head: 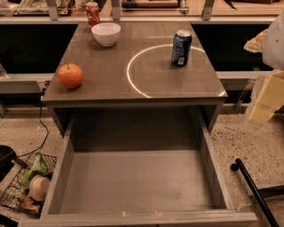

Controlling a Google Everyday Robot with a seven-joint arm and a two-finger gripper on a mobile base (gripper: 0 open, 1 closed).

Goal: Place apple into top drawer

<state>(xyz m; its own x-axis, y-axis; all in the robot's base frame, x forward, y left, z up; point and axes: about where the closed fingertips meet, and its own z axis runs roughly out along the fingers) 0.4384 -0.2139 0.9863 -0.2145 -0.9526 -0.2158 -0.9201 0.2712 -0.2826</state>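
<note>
The apple (70,75), orange-red with a short dark stem, sits on the grey cabinet top (111,66) near its front left corner. The top drawer (133,181) is pulled fully out below the top; its flat grey bottom holds nothing. My gripper (265,101) shows as a pale cream shape at the right edge, level with the cabinet's front right corner, far to the right of the apple and outside the drawer. Nothing is seen in it.
A white bowl (106,33) and a red soda can (92,13) stand at the back left of the top. A blue soda can (181,47) stands at the back right. A wire basket (20,190) with items lies on the floor at left. A black bar (253,188) lies at right.
</note>
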